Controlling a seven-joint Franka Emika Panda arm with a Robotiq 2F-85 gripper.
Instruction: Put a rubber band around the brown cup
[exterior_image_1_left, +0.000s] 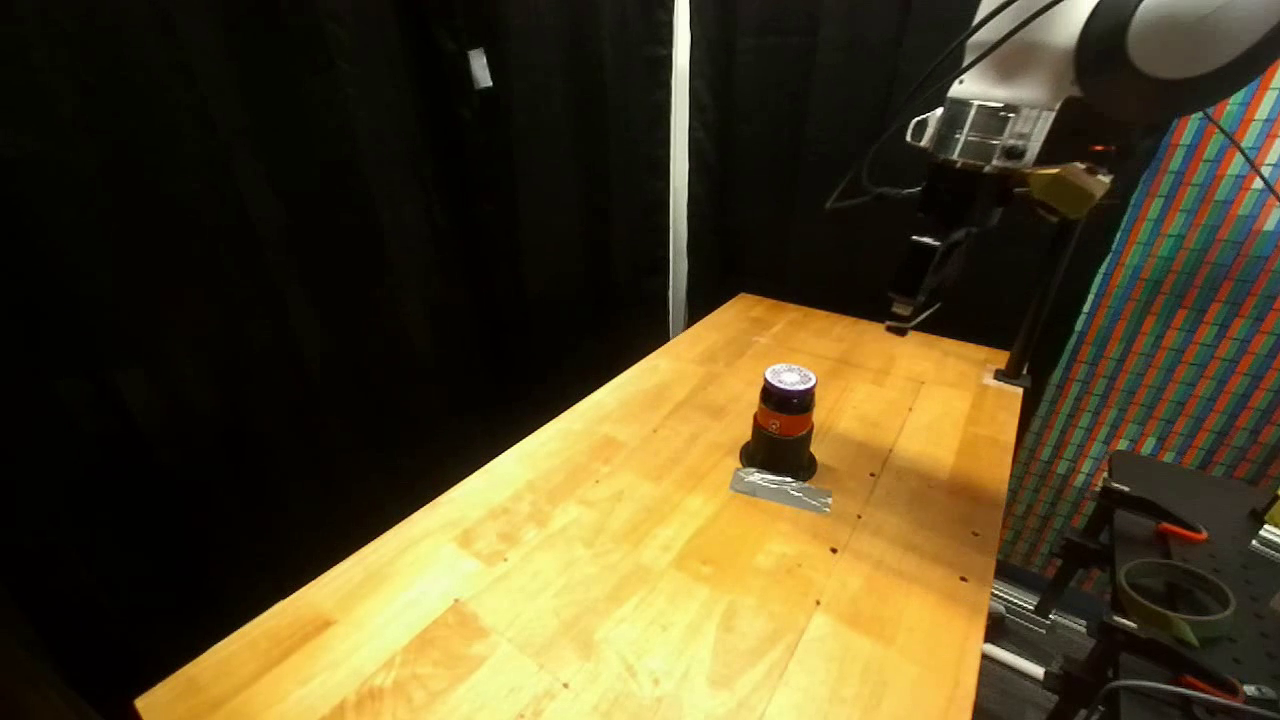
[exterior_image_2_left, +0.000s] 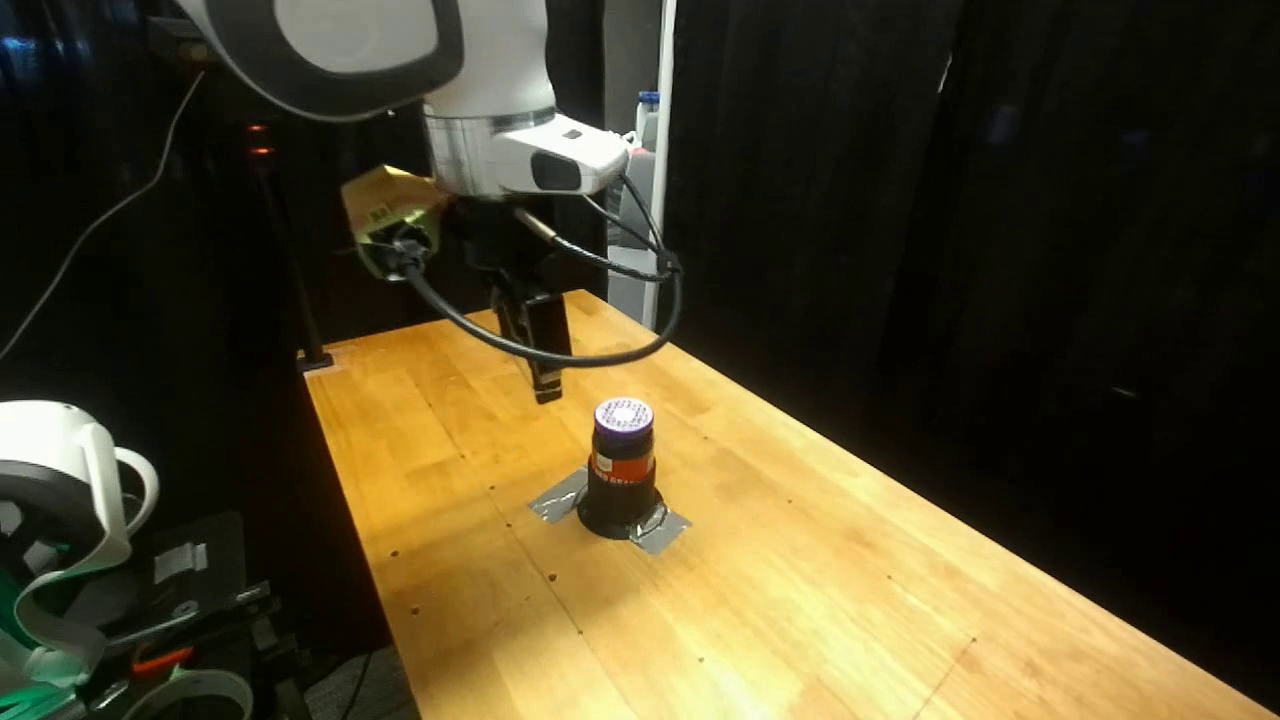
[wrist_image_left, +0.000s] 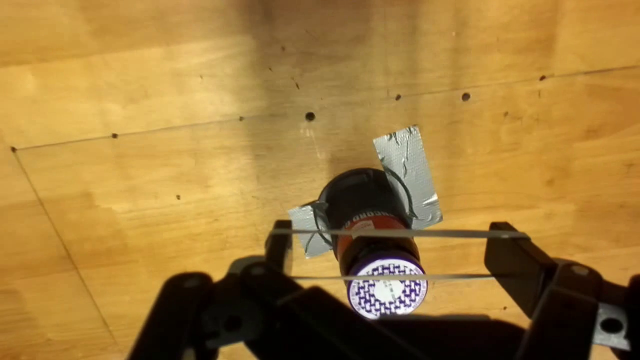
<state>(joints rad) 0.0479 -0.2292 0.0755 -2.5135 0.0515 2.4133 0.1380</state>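
Note:
The brown cup (exterior_image_1_left: 785, 425) stands upright on the wooden table, dark with an orange-red stripe and a pale, purple-rimmed top. It also shows in an exterior view (exterior_image_2_left: 624, 475) and in the wrist view (wrist_image_left: 365, 195). My gripper (wrist_image_left: 392, 245) is open, its two fingers wide apart. A pale rubber band (wrist_image_left: 450, 233) is stretched between the fingertips in two strands. In the wrist view the strands cross in front of the cup's stripe and top. In both exterior views the gripper (exterior_image_1_left: 905, 318) (exterior_image_2_left: 546, 390) hangs above the table, apart from the cup, toward the table's far end.
Grey tape strips (wrist_image_left: 407, 170) (exterior_image_2_left: 560, 495) fix the cup's dark base to the table (exterior_image_1_left: 620, 560). A black cable (exterior_image_2_left: 600, 360) loops from the arm. A thin black pole (exterior_image_1_left: 1014, 376) stands at the far corner. A side cart holds a tape roll (exterior_image_1_left: 1140, 600).

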